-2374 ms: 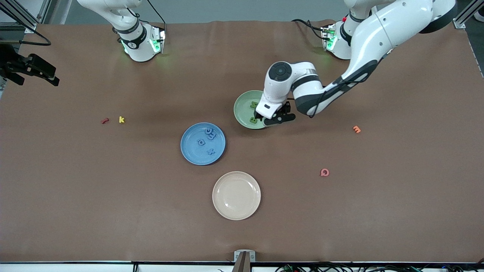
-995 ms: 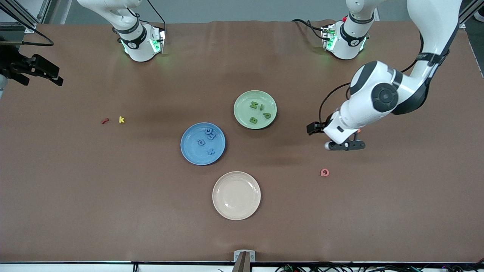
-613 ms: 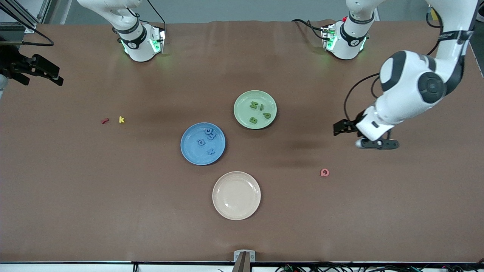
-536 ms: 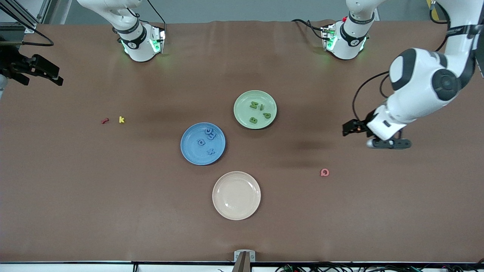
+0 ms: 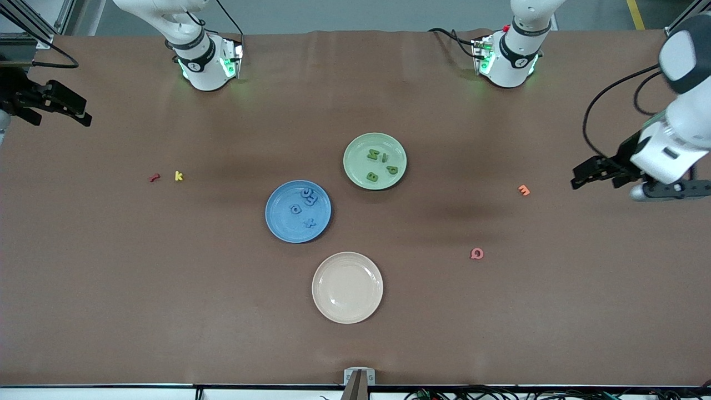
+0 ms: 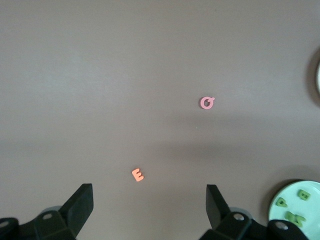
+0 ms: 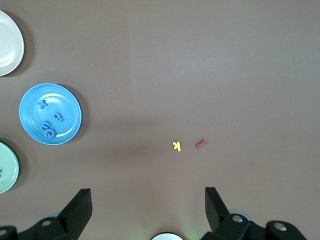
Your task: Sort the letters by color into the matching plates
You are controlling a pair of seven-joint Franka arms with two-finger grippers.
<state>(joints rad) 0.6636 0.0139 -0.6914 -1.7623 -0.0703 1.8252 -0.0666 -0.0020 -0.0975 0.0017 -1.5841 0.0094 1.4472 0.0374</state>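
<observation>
Blue letters (image 5: 304,205) fill the blue plate (image 5: 282,222), green letters (image 5: 380,165) the green plate (image 5: 355,151), mid-frame; left gripper (image 5: 639,180) at right edge and right gripper (image 7: 147,210) at the left both hover with fingers spread, empty.

A wide table (image 5: 166,289) covered in matte brown sheeting carries three round shallow plates near its middle: a pale green plate (image 5: 359,148), a blue plate (image 5: 283,219) nearer the front camera, and a beige plate (image 5: 347,287) nearest of the three. Toward the right arm's end lie a small red foam letter (image 5: 154,178) and a yellow letter (image 5: 178,175), close together. Toward the left arm's end lie an orange letter (image 5: 523,190) and a pink letter (image 5: 476,254), apart.
</observation>
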